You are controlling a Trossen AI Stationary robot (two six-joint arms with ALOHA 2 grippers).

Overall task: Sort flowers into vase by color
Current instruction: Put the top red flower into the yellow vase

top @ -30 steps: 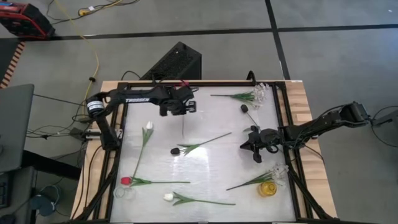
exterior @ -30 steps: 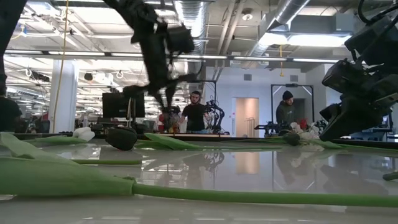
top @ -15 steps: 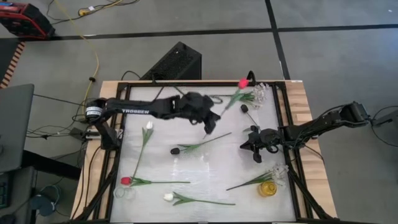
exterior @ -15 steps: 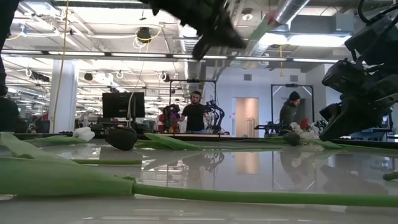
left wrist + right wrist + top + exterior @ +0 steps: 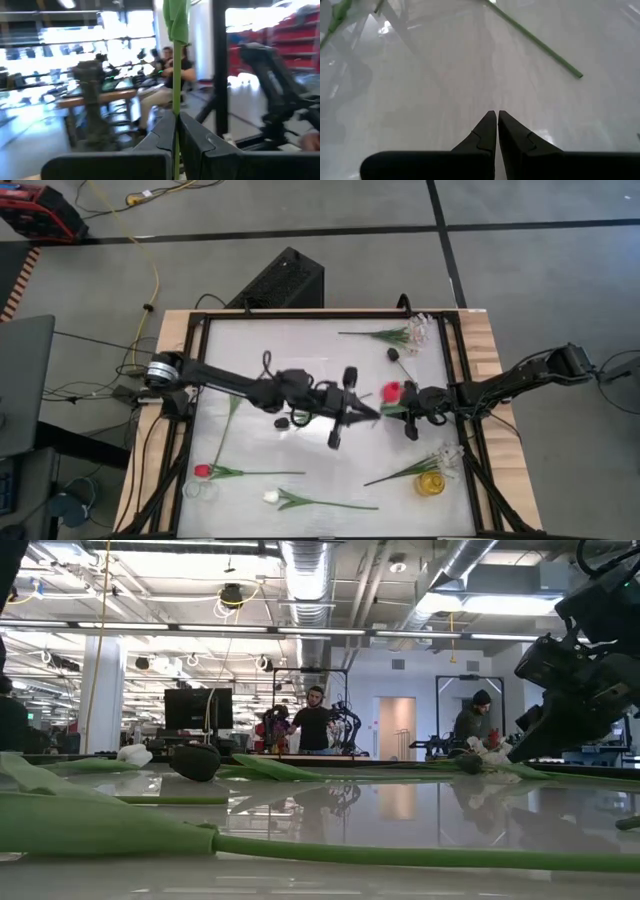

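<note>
My left gripper (image 5: 352,412) reaches over the table's middle, shut on a red tulip (image 5: 391,391) whose head lies just left of my right gripper (image 5: 408,413). In the left wrist view the green stem (image 5: 176,90) rises from between the fingers (image 5: 165,135). My right gripper (image 5: 496,120) is shut and empty above the table's right side. Lying flat on the table are a white tulip (image 5: 238,383), a second red tulip (image 5: 203,471), another white tulip (image 5: 270,496) and a near-black tulip (image 5: 393,354). Another near-black tulip (image 5: 283,422) is half hidden under the left arm. My left gripper pinches the red tulip's stem (image 5: 176,112) between its two fingers, some way below the head. The flower is lifted clear of the table. It slants across the gripper, with the head (image 5: 391,391) toward the right arm and the stem's lower end (image 5: 335,442) toward the near edge.
White blossom sprigs lie at the far right and beside a yellow vase (image 5: 430,483) at the near right. A clear vase (image 5: 200,489) stands near left. A dark frame (image 5: 195,410) borders the table. People stand in the room behind (image 5: 315,725).
My left arm has swung from the far left part of the table toward the middle and the near edge, carrying the red tulip along. The flower's head came up toward the far right blossom sprigs, then dropped beside my right gripper. The gripper has left the low view.
</note>
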